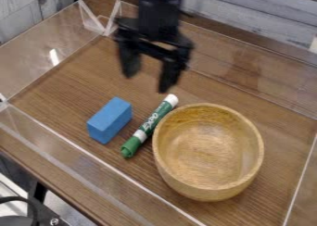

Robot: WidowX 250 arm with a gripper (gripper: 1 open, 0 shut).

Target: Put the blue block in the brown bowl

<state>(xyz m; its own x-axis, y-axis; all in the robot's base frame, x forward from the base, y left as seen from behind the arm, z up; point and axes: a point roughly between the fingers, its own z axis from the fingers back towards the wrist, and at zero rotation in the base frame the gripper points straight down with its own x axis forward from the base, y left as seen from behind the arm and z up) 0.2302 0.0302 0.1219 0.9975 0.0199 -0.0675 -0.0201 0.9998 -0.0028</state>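
Arm: one, black, blurred, reaching in over the upper part of the counter (254, 35) as I view it.
Fingers (148, 72): one pair, dark, pointing down, spread wide; I have nothing in hold between them.
Block (110, 119): one, bright blue, rectangular, plain faces; lying on the counter near its lower-left edge, outside the bowl (209, 151), on the far side of the marker (147, 126) from it.
Marker: one, green with a white section near its upper end; lying slantwise between block and bowl, just beside the bowl's rim.
Bowl: one, round, light brown, thick-rimmed, upright; set toward the lower right of my view of the counter, nothing inside.
Counter: brown wood, grain visible, a pale strip along the lower-left edge.
Cable (31, 204): black, curved, beyond the lower-left edge, at the bottom-left corner of my view.
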